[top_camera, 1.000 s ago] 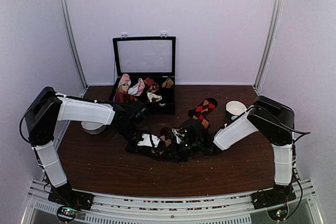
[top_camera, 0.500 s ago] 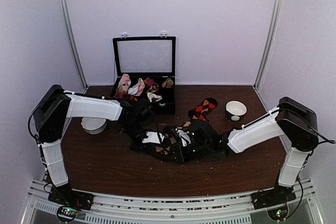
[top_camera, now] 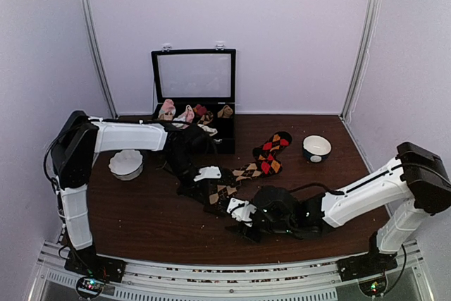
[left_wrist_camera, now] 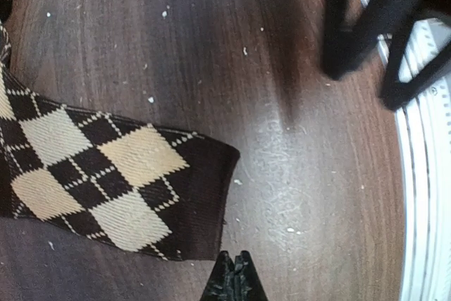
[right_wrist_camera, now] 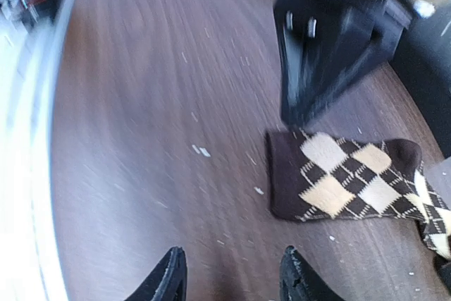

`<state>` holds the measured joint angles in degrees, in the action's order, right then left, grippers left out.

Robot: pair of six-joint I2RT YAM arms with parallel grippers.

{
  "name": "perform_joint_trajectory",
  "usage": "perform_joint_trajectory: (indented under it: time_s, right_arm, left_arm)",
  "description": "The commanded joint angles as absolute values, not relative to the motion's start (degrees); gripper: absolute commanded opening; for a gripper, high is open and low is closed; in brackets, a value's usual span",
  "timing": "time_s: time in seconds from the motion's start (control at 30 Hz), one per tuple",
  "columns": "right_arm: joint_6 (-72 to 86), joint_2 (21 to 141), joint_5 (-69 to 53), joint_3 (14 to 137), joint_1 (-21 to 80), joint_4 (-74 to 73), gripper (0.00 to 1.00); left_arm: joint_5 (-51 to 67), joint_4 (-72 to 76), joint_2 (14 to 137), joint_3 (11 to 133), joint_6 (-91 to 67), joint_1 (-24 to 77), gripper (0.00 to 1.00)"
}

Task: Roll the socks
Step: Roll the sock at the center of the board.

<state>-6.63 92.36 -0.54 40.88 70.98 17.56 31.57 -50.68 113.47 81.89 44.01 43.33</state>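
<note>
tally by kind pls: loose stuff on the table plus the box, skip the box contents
Argyle socks: 2 (tan-diamond sock, red-orange sock)
Bowls: 2 (white bowl, dark bowl)
Box: 1
Total: 5

Our left arm [top_camera: 130, 135] reaches out to the right with its forearm near level and its wrist bent downward. Our left gripper [left_wrist_camera: 235, 276] has its fingertips pressed together. Our right arm [top_camera: 363, 192] stretches low toward the left. Our right gripper [right_wrist_camera: 232, 276] holds its fingers apart, with nothing between them.
</note>
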Motion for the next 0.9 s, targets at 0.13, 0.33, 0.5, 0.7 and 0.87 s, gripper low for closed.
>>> perform_joint_trajectory:
  time_s: [0.13, 0.33, 0.5, 0.7, 0.87]
  right_arm:
    - [-20.87, 102.11, 3.98, 48.11, 70.15, 19.58, 0.43]
    - [-20.92, 106.70, 0.74, 53.17, 67.84, 17.35, 0.40]
    - [-18.94, 109.82, -1.45, 56.40, 65.90, 12.93, 0.35]
    - [-17.57, 109.88, -2.39, 55.97, 65.17, 8.53, 0.32]
    - [-16.18, 111.11, -2.95, 56.52, 64.69, 6.71, 0.25]
  left_arm:
    - [36.89, -54.51, 109.48, 81.96, 40.52, 35.22, 0.44]
    - [36.74, -54.32, 105.36, 78.11, 40.78, 32.63, 0.56]
    - [37.06, -54.54, 102.87, 76.56, 41.34, 31.15, 0.74]
    - [37.55, -56.50, 101.02, 77.22, 42.58, 29.19, 0.96]
    - [36.66, -56.69, 99.62, 76.59, 43.80, 28.95, 0.96]
